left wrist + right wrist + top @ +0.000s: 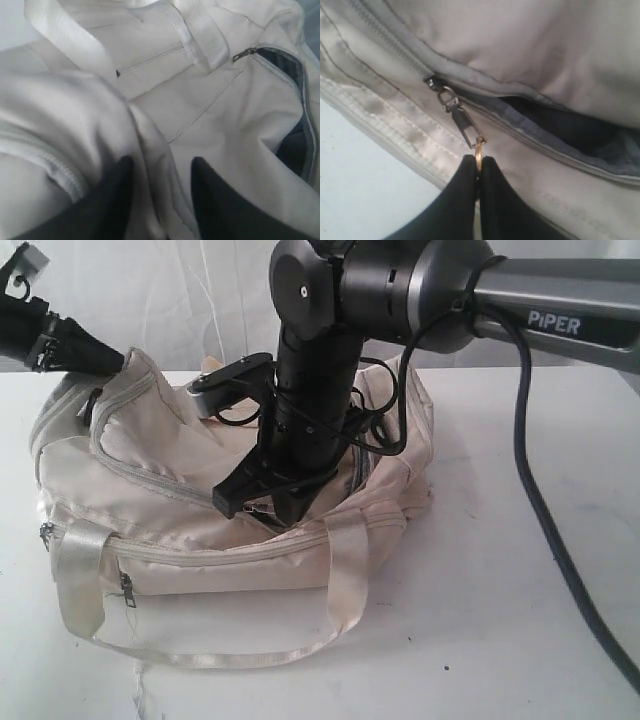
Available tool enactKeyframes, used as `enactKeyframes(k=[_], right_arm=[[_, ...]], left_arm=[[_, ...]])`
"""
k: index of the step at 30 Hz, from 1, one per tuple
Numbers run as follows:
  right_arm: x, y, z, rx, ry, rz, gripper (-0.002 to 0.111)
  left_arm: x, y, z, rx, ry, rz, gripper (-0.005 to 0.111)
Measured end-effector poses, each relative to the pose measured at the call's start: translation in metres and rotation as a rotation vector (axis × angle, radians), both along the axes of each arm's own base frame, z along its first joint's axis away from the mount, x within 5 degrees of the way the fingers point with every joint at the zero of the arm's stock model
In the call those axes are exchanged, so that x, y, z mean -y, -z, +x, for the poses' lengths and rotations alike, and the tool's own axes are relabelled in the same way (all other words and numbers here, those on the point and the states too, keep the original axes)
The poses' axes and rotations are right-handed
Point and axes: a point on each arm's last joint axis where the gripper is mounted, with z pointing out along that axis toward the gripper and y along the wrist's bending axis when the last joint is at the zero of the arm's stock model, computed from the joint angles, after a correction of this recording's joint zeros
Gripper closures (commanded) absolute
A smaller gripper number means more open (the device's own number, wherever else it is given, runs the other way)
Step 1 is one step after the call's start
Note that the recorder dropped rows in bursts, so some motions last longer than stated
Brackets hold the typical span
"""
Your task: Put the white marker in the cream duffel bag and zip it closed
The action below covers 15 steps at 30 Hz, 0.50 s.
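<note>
The cream duffel bag (200, 530) lies on the white table with its top zipper partly open, showing dark lining (560, 120). My right gripper (479, 159) reaches down over the bag's middle (262, 508) and is shut on the metal ring zipper pull (478, 150), which hangs from the slider (447, 97). My left gripper (162, 162) is at the bag's far left end. Its jaws stand apart, with a raised fold of the bag's fabric (150, 150) between them. The white marker is out of view.
The right arm's black cable (540, 500) trails across the table on the right. The bag's webbing handle (80, 580) loops out toward the front edge. A small side pocket zipper (127, 585) faces the front.
</note>
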Motion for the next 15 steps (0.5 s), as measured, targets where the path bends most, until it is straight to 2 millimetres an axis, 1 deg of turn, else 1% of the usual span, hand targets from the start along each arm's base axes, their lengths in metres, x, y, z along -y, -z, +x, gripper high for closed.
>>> enactKeyframes(k=[1,3,4,5,6,9,11,15], right_arm=[[0.000,0.000,0.000,0.000,0.000,0.000,0.108],[0.000,0.000,0.000,-0.002,0.000,-0.001,0.108],[0.000,0.000,0.000,-0.002,0.000,-0.001,0.108],[0.000,0.000,0.000,-0.002,0.000,-0.001,0.108],[0.000,0.000,0.000,-0.001,-0.008,-0.002,0.108],[0.000,0.000,-0.001,-0.004,-0.026,0.002,0.108],[-0.001,0.000,-0.001,-0.007,-0.042,0.004,0.108],[0.002,0.000,0.001,-0.019,-0.073,0.027,0.108]], left_arm=[[0.000,-0.004,-0.001,0.025,0.007,0.004,0.041],[-0.002,-0.015,-0.004,0.064,0.009,0.004,0.041],[-0.003,-0.026,-0.007,0.103,0.008,0.003,0.041],[-0.004,-0.033,-0.010,0.123,0.010,0.010,0.041],[-0.003,-0.047,-0.015,0.159,0.013,0.024,0.041],[0.001,-0.066,-0.026,0.220,0.031,0.054,0.041],[0.003,-0.076,-0.035,0.247,0.046,0.082,0.043],[0.010,-0.094,-0.063,0.265,0.068,0.159,0.054]])
